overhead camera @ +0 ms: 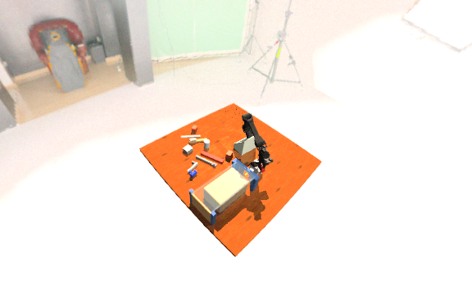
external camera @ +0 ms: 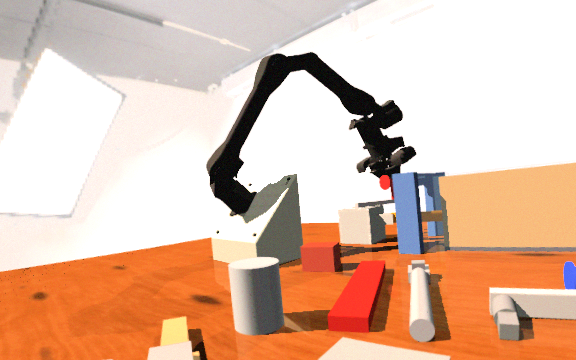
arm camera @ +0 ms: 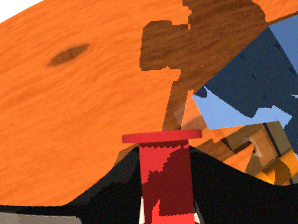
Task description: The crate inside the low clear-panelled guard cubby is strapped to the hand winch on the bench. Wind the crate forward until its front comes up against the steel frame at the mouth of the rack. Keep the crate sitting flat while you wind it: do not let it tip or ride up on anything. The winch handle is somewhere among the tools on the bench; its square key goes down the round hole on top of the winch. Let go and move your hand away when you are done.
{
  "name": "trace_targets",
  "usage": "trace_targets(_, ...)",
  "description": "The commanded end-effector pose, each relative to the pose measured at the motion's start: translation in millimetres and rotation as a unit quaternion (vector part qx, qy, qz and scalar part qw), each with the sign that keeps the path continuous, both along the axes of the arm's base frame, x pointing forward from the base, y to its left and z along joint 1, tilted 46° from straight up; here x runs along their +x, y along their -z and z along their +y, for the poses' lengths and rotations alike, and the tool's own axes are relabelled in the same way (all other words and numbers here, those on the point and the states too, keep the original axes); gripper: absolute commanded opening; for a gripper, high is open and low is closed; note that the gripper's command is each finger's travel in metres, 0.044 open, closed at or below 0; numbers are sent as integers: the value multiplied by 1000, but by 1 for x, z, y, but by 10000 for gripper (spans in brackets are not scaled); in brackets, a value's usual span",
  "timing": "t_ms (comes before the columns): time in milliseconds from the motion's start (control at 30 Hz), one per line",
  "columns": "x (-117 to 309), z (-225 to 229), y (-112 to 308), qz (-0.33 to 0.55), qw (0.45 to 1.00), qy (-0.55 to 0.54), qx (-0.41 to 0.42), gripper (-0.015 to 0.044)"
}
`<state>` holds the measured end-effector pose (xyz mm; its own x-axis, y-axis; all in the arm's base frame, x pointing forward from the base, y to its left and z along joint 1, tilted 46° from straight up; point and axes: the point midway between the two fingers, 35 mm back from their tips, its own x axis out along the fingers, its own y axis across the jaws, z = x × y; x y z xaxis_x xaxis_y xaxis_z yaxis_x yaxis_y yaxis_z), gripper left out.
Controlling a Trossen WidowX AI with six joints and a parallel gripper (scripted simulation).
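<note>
The cream crate (overhead camera: 225, 188) sits flat, by its look, inside the clear-panelled cubby, with a narrow gap between its front and the blue steel frame (overhead camera: 253, 184) (external camera: 409, 215). The pale winch (overhead camera: 255, 168) (external camera: 355, 226) stands outside the mouth, and an orange strap piece (overhead camera: 246, 174) (external camera: 432, 216) shows at the mouth. My gripper (overhead camera: 262, 166) (external camera: 392, 182) (arm camera: 160, 152) is shut on the upright red grip of the winch handle, close beside a frame post. The handle's grey bar (external camera: 375, 203) lies level over the winch top. Its square key and the hole are hidden.
The tan side board (external camera: 518, 205) runs back from the frame. A red block (overhead camera: 229, 156) (external camera: 321, 257), a red bar (overhead camera: 212, 156) (external camera: 358, 295), a grey cylinder (overhead camera: 206, 144) (external camera: 256, 296), a blue spool (overhead camera: 192, 174) and several tools lie beside the cubby.
</note>
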<state>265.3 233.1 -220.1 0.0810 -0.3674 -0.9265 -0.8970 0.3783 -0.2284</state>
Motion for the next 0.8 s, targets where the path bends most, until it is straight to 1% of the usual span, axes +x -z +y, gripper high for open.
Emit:
trace_targets(0,-17,8,7,18,1000,-2,5,0)
trace_targets(767,-44,18,11,19,1000,-2,6,0)
